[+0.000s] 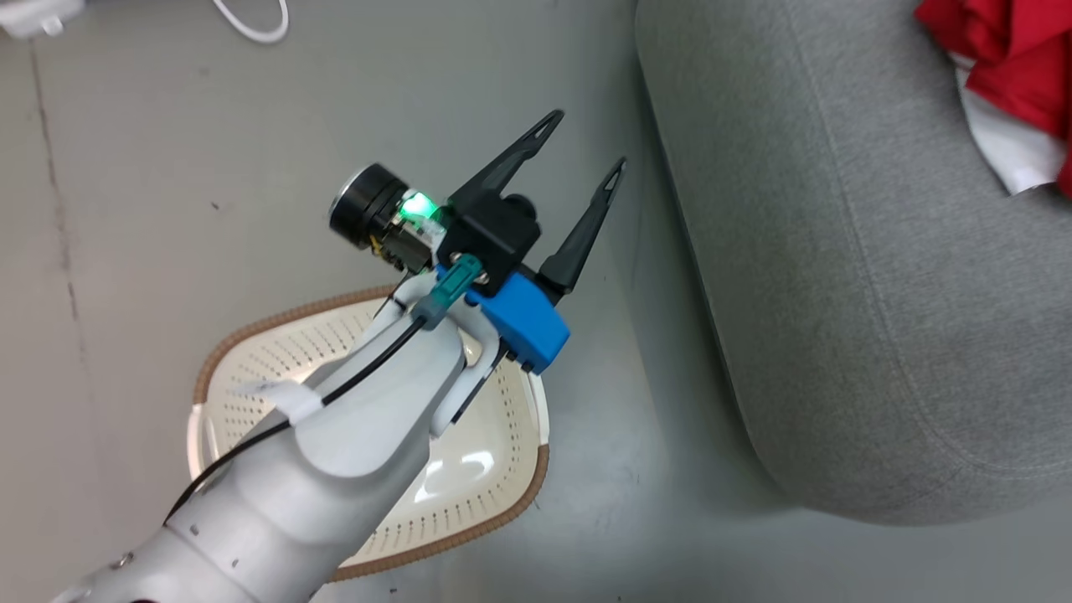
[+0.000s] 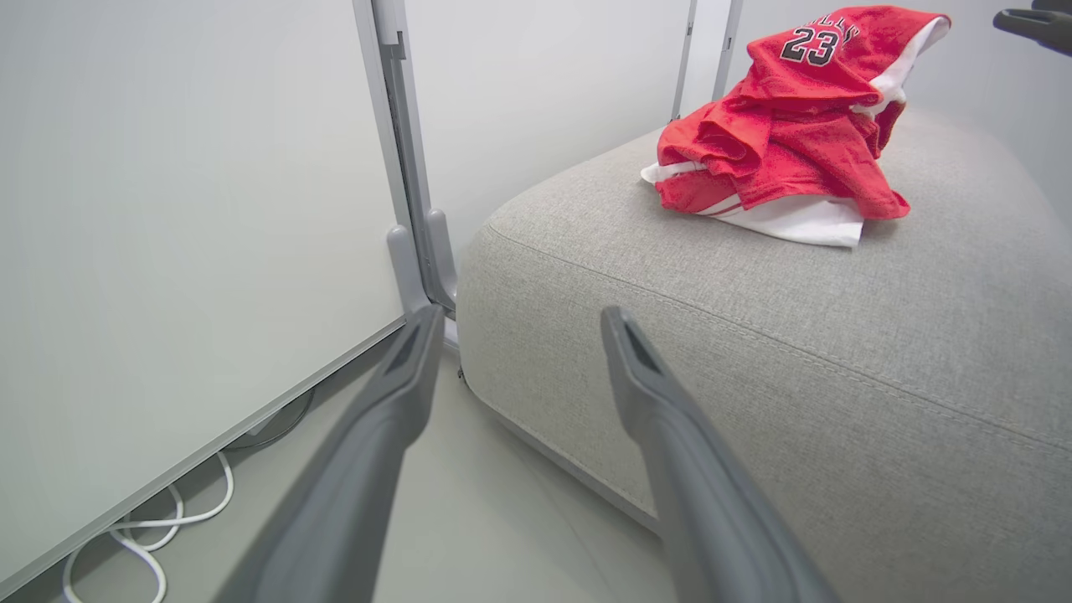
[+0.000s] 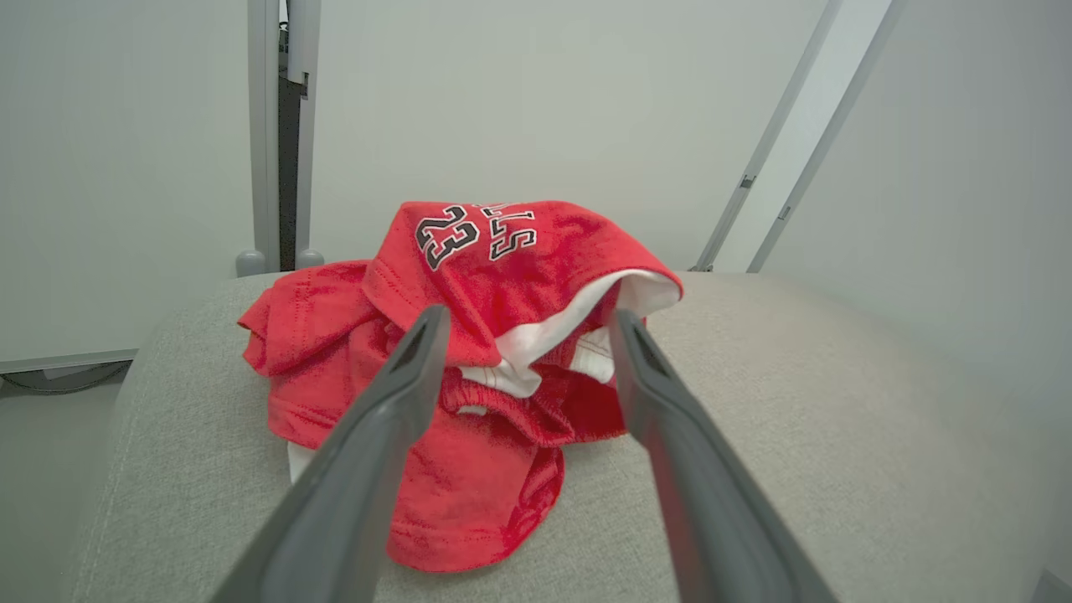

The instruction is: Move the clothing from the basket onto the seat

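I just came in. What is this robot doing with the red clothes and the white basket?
The red clothing lies in a heap on the grey seat. The basket stands on the floor; what the arm does not hide of it looks empty. The left claw hangs open over the floor between basket and seat, holding nothing. The right claw, also open, points at the heap without gripping it. The job does not look done.

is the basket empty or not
Looks empty: the basket shows bare white floor, though the left forearm hides part. The clothing lies heaped on the seat.
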